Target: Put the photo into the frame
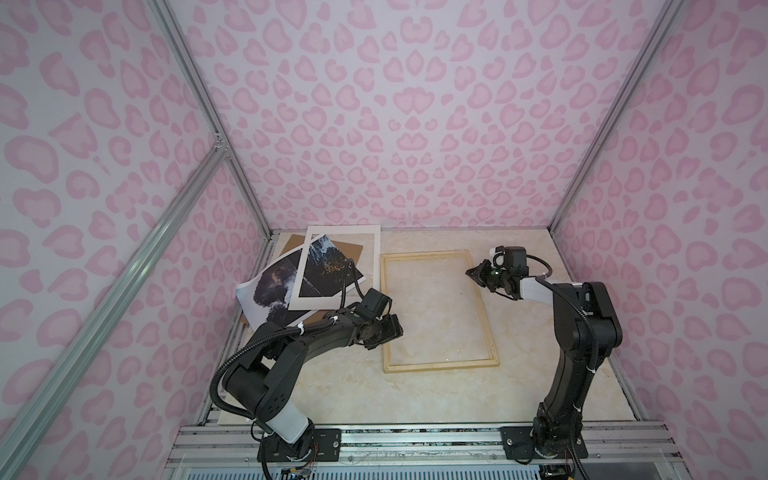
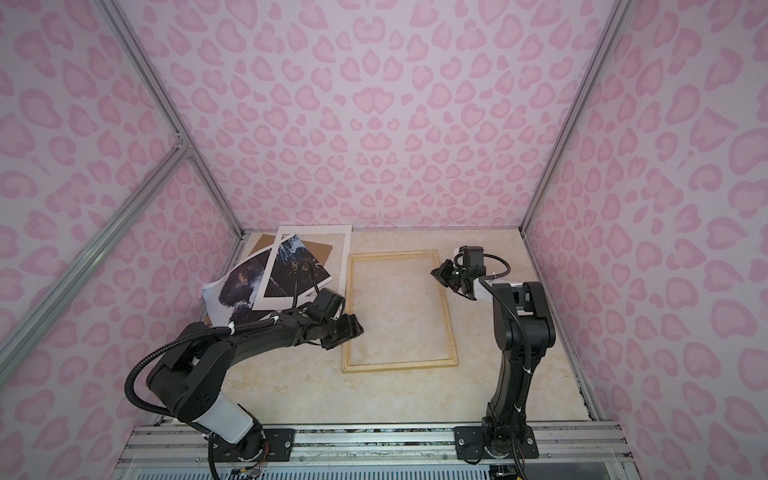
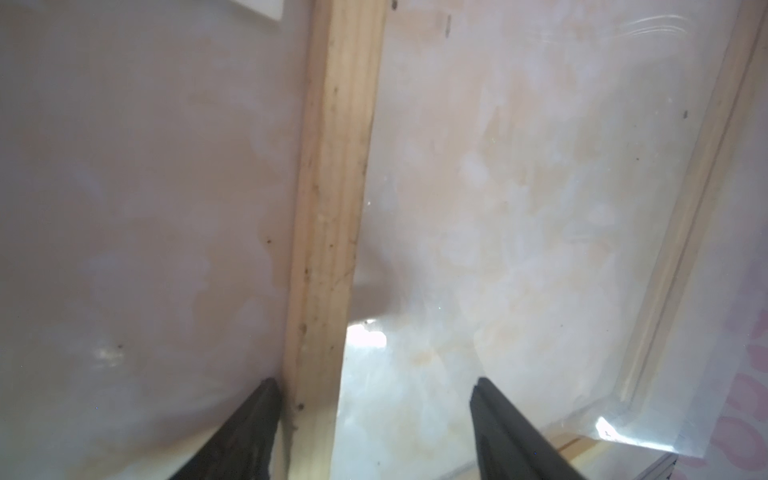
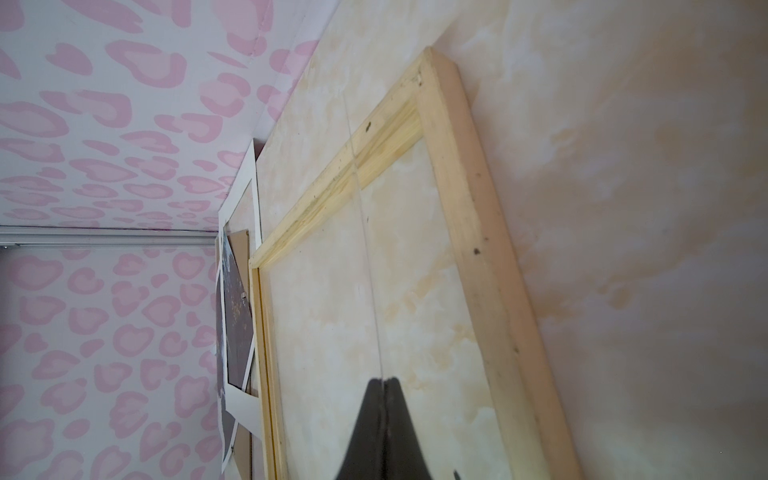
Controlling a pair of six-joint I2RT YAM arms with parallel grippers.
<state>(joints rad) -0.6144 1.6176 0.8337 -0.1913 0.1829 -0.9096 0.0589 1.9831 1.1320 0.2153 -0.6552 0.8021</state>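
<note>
The frame (image 1: 441, 363) (image 2: 400, 365) of pale wood lies flat mid-table in both top views. Its clear pane (image 3: 540, 208) shows reflections. The photo (image 1: 270, 291) (image 2: 237, 291), dark with a white margin, lies curled at the far left, partly under other sheets. My left gripper (image 1: 392, 328) (image 2: 353, 328) (image 3: 374, 380) is open and straddles the frame's left strip (image 3: 332, 208), which runs close beside one finger (image 3: 249, 428). My right gripper (image 1: 471, 272) (image 2: 436, 274) (image 4: 384, 380) is shut and hovers over the frame's far right corner (image 4: 432, 83). A thin pale line runs from its tips across the frame; I cannot tell what it is.
A white cut-out mat board (image 1: 338, 232) (image 2: 311, 230) (image 4: 239, 199) lies over the photo, touching the frame's left side. A brown backing board (image 1: 291, 245) (image 2: 259, 243) lies beneath them. Pink-patterned walls close three sides. A metal rail (image 1: 415, 436) runs along the front.
</note>
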